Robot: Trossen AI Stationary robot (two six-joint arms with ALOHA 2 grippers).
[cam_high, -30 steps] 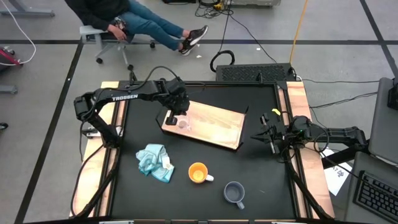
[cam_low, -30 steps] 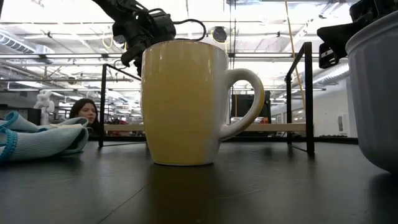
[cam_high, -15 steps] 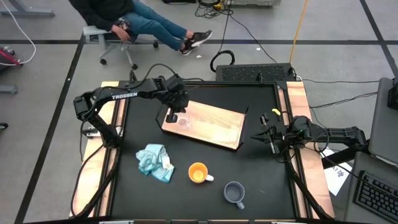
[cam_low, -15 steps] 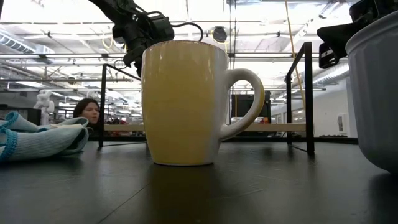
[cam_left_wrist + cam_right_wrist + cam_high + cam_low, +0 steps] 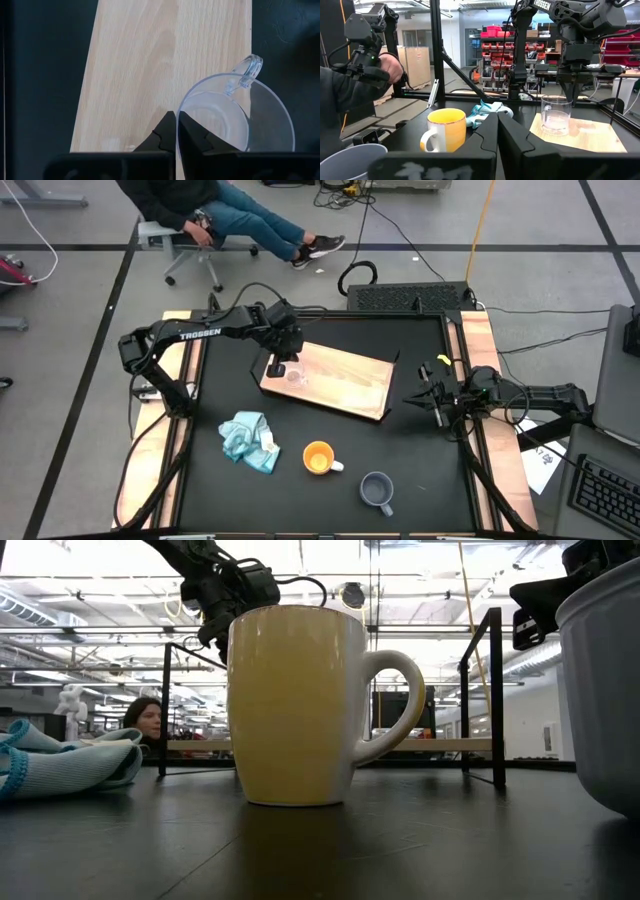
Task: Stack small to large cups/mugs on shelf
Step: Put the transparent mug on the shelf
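A small clear glass cup (image 5: 295, 378) stands upright on the left end of the light wooden shelf board (image 5: 345, 380). It also shows in the left wrist view (image 5: 240, 125) and the right wrist view (image 5: 555, 116). My left gripper (image 5: 276, 367) is shut and points down at the cup's rim (image 5: 568, 95). The orange mug with the white handle (image 5: 318, 458) and the grey-blue mug (image 5: 376, 491) stand on the black tabletop near the front. My right gripper (image 5: 426, 398) is shut and empty at the table's right edge. My left gripper's shut fingertips (image 5: 170, 122) come from above, pointing down, right at the glass cup's rim (image 5: 186, 102) on the side away from its handle. I cannot tell whether they touch the rim. The cup stands upright on the board.
A light blue cloth (image 5: 248, 438) lies crumpled at the front left of the table. A black frame with upright posts (image 5: 497, 690) runs round the table's edges. A person sits on a chair (image 5: 200, 210) beyond the far edge.
My left gripper has shifted slightly toward the table's far left. The glass cup stays where it was on the board.
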